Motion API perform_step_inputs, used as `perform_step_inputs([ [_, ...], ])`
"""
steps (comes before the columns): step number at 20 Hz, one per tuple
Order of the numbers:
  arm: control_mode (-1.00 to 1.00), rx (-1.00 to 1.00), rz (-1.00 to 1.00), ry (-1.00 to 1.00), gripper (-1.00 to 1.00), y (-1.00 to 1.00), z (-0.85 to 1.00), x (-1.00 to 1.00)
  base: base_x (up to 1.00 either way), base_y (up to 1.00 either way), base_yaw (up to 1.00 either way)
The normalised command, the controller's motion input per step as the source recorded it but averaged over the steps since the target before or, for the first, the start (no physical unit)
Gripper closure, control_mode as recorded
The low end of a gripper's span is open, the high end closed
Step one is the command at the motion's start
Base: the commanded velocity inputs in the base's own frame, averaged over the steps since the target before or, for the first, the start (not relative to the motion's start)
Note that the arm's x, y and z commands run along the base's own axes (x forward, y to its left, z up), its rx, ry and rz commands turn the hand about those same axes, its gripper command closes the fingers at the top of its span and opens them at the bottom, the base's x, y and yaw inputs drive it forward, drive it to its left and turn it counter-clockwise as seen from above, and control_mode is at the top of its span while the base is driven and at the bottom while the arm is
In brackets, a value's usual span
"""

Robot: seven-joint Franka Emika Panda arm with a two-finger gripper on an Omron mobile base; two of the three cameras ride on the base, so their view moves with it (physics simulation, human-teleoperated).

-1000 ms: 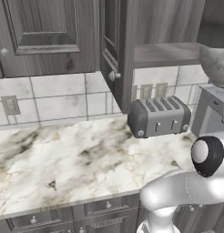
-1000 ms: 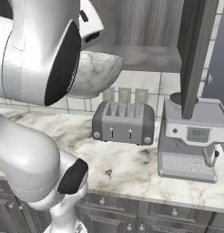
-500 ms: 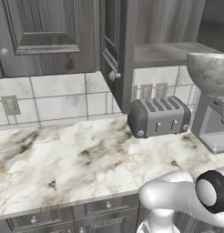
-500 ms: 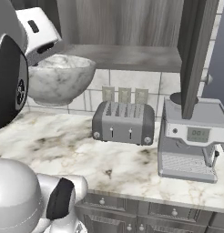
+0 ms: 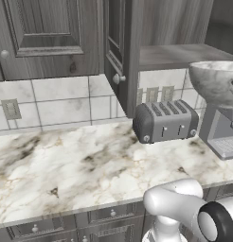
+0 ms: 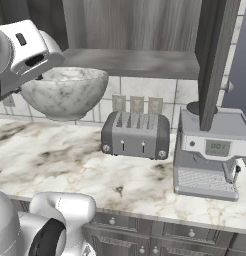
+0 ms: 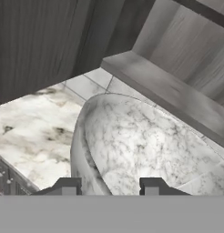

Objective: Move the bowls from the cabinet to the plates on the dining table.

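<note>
Gripping rim of bowl [image 6: 65,92] | claw [image 7: 107,186] clamped on it | deep, round, mottled grey-white stone

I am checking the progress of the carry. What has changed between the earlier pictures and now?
The gripper, shut on the bowl, has carried it leftward, away from the open cabinet and coffee machine. The toaster and counter stayed as they were.
</note>
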Motion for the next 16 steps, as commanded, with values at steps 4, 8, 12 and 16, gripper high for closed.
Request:
perform_step_inputs([
  [4, -1.0, -0.06, -0.09, 0.0, 1.0, 0.06, -0.39, 0.0, 0.0, 0.0, 0.0],
  [8, -1.0, -0.03, -0.05, 0.02, 1.0, 0.01, -0.16, -0.07, 0.0, 0.0, 0.0],
  [12, -1.0, -0.01, -0.02, 0.07, 1.0, 0.0, -0.16, -0.25, 0.0, 0.0, 0.0],
  [16, -1.0, -0.01, -0.01, 0.1, 1.0, 0.0, -0.11, -0.36, 0.0, 0.0, 0.0],
])
